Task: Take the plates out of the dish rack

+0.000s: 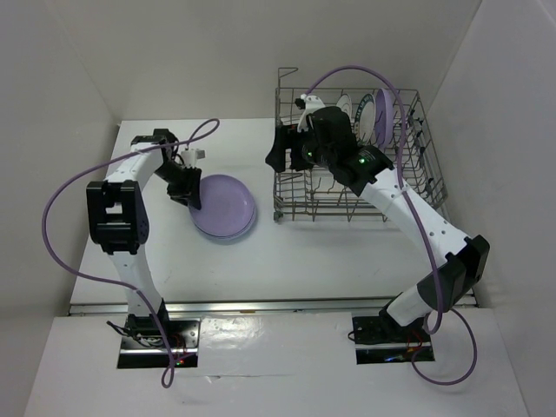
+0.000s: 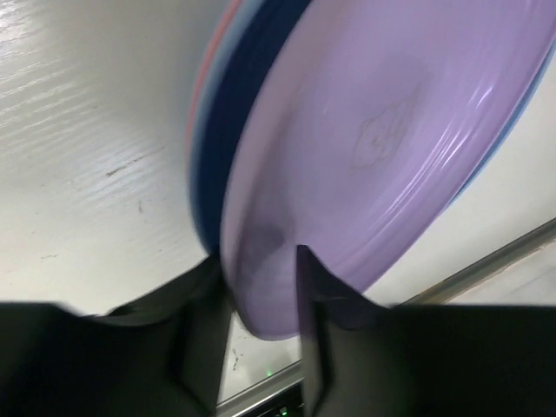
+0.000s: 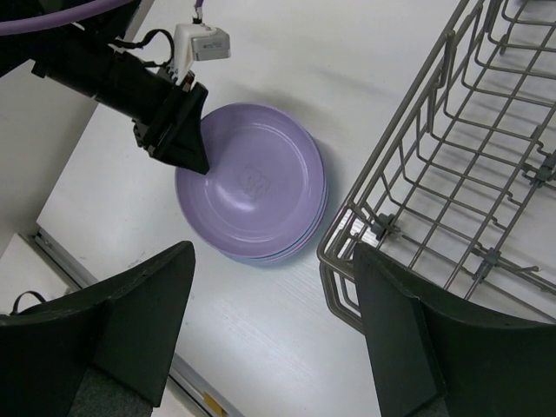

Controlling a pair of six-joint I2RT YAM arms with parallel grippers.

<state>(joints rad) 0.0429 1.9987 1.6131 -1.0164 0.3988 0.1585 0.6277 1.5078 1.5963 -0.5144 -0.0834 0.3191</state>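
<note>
A lilac plate (image 1: 224,201) lies on top of a stack of a blue (image 2: 228,113) and a pink plate on the table, left of the dish rack (image 1: 347,205). My left gripper (image 1: 195,193) is at the stack's left rim. In the left wrist view its jaws (image 2: 261,287) are opening around the lilac plate's (image 2: 373,148) rim. My right gripper (image 1: 280,156) hovers open and empty over the rack's near-left corner (image 3: 375,163); below it I see the stack (image 3: 252,182) and the left gripper (image 3: 187,156). A white patterned plate (image 1: 360,111) and a lilac plate (image 1: 381,120) stand upright at the rack's back.
White walls close in the table on the left, back and right. A metal strip (image 1: 261,306) runs along the table's front edge. Purple cables loop above both arms. The rack's near rows of tines hold nothing.
</note>
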